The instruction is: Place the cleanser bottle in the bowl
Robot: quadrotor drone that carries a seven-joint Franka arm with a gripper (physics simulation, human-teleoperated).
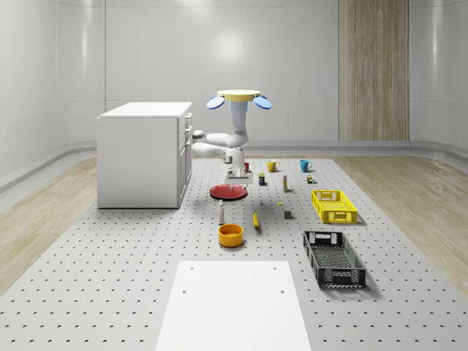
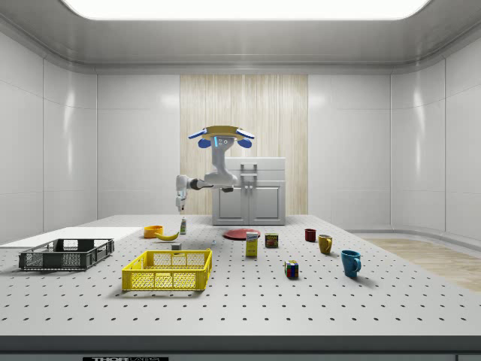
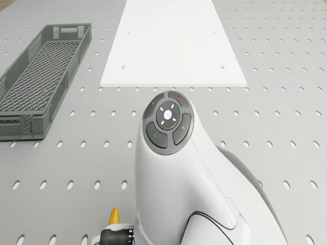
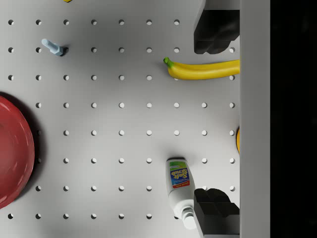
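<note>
Bright, even overhead light — soft shadows, glare on the walls.

Pale panelled walls, wood strip (image 1: 373, 69) — white cabinet (image 1: 142, 153) on pegboard floor (image 1: 110, 278).

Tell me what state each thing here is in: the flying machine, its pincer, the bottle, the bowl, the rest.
Drone, hovering roughly over the red plate.
Pincer, open, above the cleanser bottle, off centre, not touching it.
Cleanser bottle, upright on the table, outside the bowl.
Bowl, empty.
Red plate, empty.
Banana, lying flat.
Yellow crate, empty.
</note>
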